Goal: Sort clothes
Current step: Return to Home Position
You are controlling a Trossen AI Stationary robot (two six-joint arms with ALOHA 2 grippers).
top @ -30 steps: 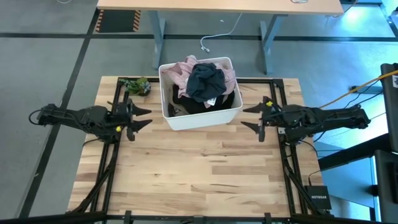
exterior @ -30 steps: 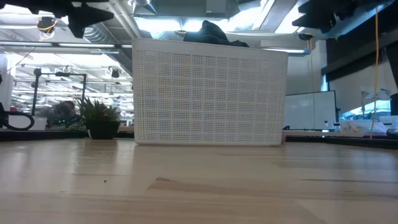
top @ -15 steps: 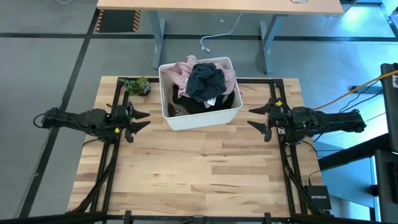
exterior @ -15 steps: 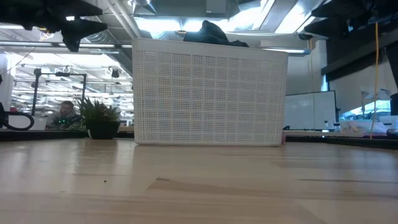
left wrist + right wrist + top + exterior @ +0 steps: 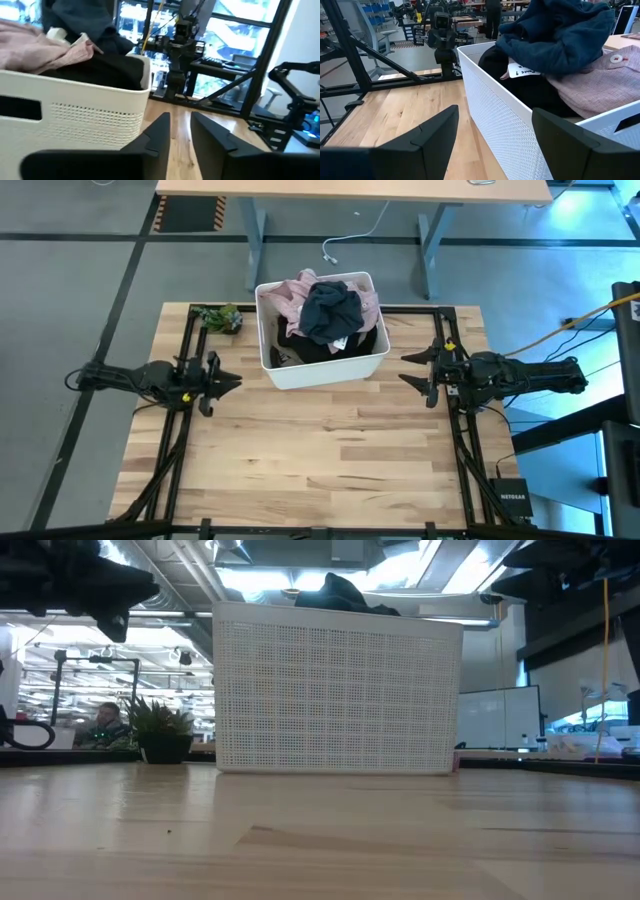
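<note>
The clothes lie heaped in a white bin at the table's far middle. A dark navy garment is on top, over a pale pink one and a black one. The heap also shows over the bin's rim in the left wrist view and the right wrist view. My left gripper hovers left of the bin, open by only a narrow gap. My right gripper hovers right of the bin, wide open. Neither touches anything.
A small potted plant stands at the table's far left corner, beside the bin. Bare wood stretches from the bin to the near edge. A desk stands beyond the table. In the low view a person sits far behind.
My left gripper has sunk a little and its fingers have closed from wide apart to a narrow gap, with nothing between them. My right gripper has drawn back slightly toward the table's right edge and stays open. The clothes and the bin have not moved.
</note>
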